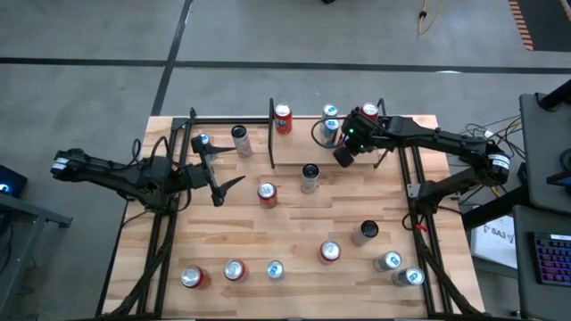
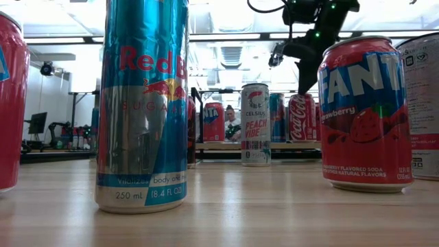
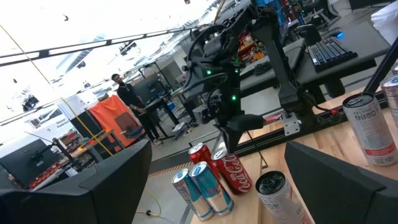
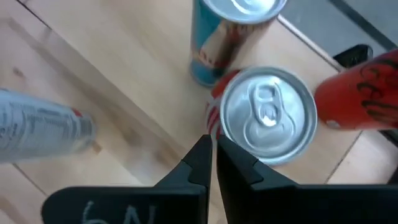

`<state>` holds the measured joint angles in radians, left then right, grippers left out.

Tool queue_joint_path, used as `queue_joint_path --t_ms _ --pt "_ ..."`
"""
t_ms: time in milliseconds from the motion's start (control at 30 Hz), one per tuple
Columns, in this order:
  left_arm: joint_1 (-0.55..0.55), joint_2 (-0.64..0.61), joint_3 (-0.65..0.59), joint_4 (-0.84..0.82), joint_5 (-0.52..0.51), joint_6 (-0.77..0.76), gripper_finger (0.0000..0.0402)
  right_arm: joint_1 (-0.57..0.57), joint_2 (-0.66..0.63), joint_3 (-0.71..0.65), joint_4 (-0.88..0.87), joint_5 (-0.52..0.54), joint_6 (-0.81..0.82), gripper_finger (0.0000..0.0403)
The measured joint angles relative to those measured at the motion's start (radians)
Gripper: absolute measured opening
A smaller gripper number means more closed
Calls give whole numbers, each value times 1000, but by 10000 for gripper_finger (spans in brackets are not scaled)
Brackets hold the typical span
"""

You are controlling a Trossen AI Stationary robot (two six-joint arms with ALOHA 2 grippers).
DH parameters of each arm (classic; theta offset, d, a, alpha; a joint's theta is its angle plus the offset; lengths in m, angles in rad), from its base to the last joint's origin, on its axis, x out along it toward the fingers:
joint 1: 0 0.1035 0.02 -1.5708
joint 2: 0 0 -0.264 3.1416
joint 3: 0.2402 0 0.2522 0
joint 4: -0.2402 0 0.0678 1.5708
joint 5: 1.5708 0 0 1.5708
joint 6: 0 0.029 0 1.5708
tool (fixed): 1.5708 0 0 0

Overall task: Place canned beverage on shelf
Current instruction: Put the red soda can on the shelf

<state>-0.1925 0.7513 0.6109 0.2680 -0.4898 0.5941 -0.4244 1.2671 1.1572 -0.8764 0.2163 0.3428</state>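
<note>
The shelf [image 1: 254, 127], a light-wood board with thin black rails, lies along the table's far edge. Several cans stand upright on it, among them a red Coca-Cola can [image 3: 235, 173], two blue cans [image 3: 200, 186] and a red can with a silver top [image 4: 267, 115]. My right gripper [image 1: 343, 157] is shut. It slants down over that group at the shelf's right part, its tips [image 4: 211, 146] beside the silver top. I see no touch between them. My left gripper [image 1: 239, 167] stands open near the shelf's left part, with nothing between its fingers.
Loose cans stand on the tabletop: a red one [image 1: 267, 192] and a black-topped one [image 1: 310, 176] near the shelf, and several more along the near edge [image 1: 275, 269]. A Red Bull can [image 2: 140, 103] and a Fanta can [image 2: 363, 113] fill the low view's foreground.
</note>
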Motion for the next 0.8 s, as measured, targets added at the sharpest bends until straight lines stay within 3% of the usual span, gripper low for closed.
queue_joint_path --t_ms 300,467,667,800 --pt "0 0 0 0 0 0 352 0 0 0 8 100 -24 13" --pt "0 0 0 0 0 0 352 1 -1 4 8 94 -42 13" --pt "0 0 0 0 0 -3 352 -6 -3 32 -136 -23 26 13" --pt "0 0 0 0 0 -4 352 -18 -3 12 -154 37 25 13"
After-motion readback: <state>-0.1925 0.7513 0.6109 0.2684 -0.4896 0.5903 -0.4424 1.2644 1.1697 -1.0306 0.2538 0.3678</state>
